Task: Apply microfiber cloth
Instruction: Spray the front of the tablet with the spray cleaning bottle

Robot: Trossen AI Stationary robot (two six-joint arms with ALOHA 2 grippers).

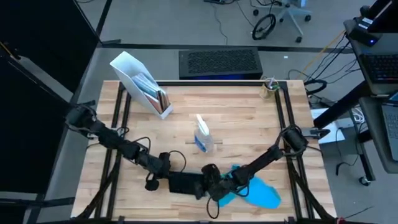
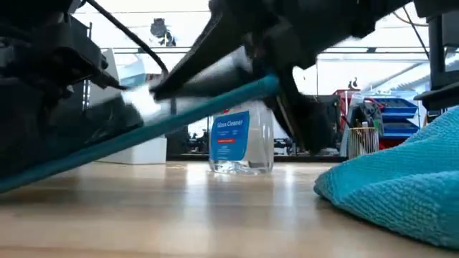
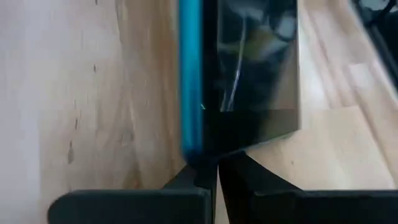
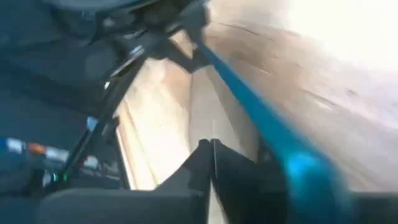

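Note:
The sky-blue microfiber cloth [image 1: 258,194] lies bunched on the table at the near right [image 2: 401,179]. A dark tablet [image 1: 186,183] with a blue rim is held tilted above the table near its near edge [image 2: 143,129]. My left gripper [image 1: 177,182] is shut on it. My right gripper [image 1: 216,186] sits with its fingers shut [image 4: 213,155] over bare wood, left of the cloth, close beside the tablet's blue rim [image 4: 249,106]. My left gripper pinches the tablet's end nearest to it [image 3: 205,155] between its two fingers, at the blue-rimmed edge. The tablet's glossy dark face [image 3: 255,62] runs away from the fingers, clear of the wood there. Whether my right gripper touches the tablet, I cannot tell.
A clear spray bottle [image 1: 202,137] of glass cleaner stands mid-table behind the tablet [image 2: 240,140]. A white file holder [image 1: 140,84] stands at the far left, a small cup [image 1: 268,87] at the far right corner. Bare wood lies between them.

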